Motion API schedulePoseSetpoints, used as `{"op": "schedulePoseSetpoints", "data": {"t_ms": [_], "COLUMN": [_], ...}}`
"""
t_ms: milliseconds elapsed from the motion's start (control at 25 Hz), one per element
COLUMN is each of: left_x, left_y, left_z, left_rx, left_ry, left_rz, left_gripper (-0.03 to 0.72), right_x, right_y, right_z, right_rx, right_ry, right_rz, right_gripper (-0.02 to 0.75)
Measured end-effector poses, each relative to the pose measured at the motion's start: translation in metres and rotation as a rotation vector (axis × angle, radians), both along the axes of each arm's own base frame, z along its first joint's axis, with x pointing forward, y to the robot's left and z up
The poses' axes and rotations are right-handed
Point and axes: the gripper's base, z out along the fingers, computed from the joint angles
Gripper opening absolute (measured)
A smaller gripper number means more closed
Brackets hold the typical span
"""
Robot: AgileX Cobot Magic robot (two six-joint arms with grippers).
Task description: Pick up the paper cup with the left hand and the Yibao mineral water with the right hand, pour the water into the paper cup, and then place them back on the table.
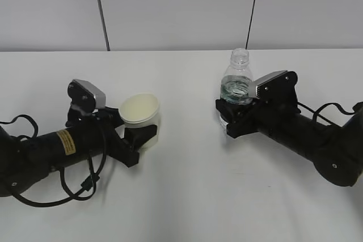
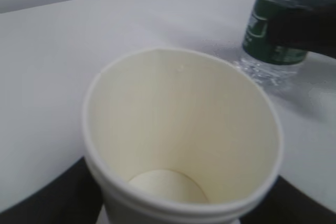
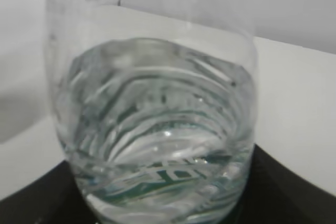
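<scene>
White table [image 1: 187, 196] seen from a slanted front view, w/ two black robot arms reaching in from the lower corners.

Left hand [image 1: 140, 134], entering from abt 8 o'clock, has its fingers pinched on the paper cup [image 1: 140, 116]. Cup stands upright, left of centre; whether its base touches the table can't be told, as the gripper hides it. Left wrist cam looks down into the cup [image 2: 181, 129]: cream inside, dry, no liquid, rolled rim round.

Right hand [image 1: 235, 116], entering from abt 4 o'clock, is clamped around the lower body of the Yibao mineral water [image 1: 238, 80]. Bottle is upright, right of centre, neck open w/ no cap; its base is hidden too. Water [image 1: 235, 90] fills the lower part; the neck and shoulder are clear. Right wrist cam shows the bottle [image 3: 152, 119] close up, water surface [image 3: 157, 72] level, green label lettering showing thru the liquid.

Cup and bottle are well apart, bottle at abt 3 o'clock from the cup. In the left wrist cam the bottle [image 2: 268, 40] sits at 1 o'clock beyond the cup rim.
</scene>
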Motion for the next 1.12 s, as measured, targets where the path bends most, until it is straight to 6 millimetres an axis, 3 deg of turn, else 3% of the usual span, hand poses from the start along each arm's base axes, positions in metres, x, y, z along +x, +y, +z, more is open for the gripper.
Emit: {"op": "schedulePoseSetpoints", "data": {"t_ms": [280, 680, 880, 1120], "left_x": [-0.013, -0.018, -0.025, -0.023], "left_y": [-0.028, -0.038, -0.049, -0.056], "left_z": [0.001, 0.002, 0.002, 0.006], "left_rx": [0.000, -0.002, -0.004, -0.023], "left_ry": [-0.005, -0.006, -0.005, -0.013], "left_rz": [-0.091, -0.115, -0.144, -0.140], "left_gripper": [0.444, 0.443, 0.443, 0.443], "right_x": [0.000, -0.001, 0.000, 0.000], "right_y": [0.002, 0.004, 0.004, 0.004], "right_z": [0.010, 0.011, 0.030, 0.030], "right_rx": [-0.046, -0.135, -0.242, -0.272], "right_ry": [-0.033, -0.086, -0.197, -0.211], "right_rz": [0.035, 0.076, 0.097, 0.103], "right_gripper": [0.491, 0.490, 0.490, 0.490]}}
